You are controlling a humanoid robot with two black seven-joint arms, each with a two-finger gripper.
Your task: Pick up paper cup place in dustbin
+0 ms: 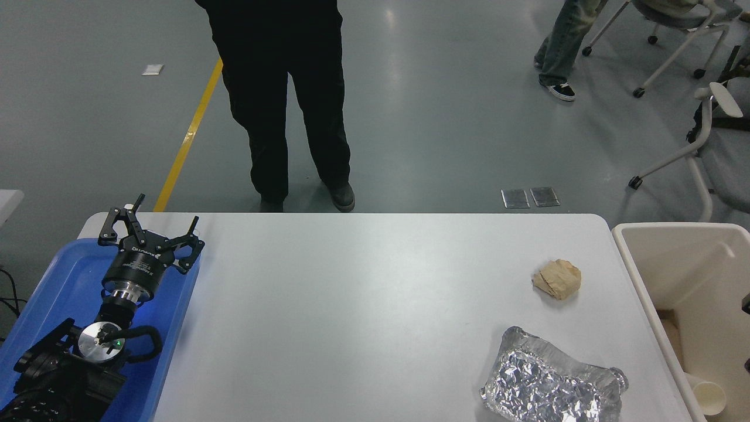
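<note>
The paper cup [709,398] is a small white cup with a cream inside. It lies on the floor of the cream dustbin [644,281], near its front left corner, at the table's right end. Nothing holds the cup. Of my right arm only two dark slivers [747,305] show at the picture's right edge, above the bin. My left gripper [149,225] is parked at the lower left, open and empty.
A crumpled brown paper ball [557,279] and a crinkled silver foil packet [554,388] lie on the white table [363,305] near the bin. A blue tray [64,281] lies under the left arm. A person [287,99] stands at the far side.
</note>
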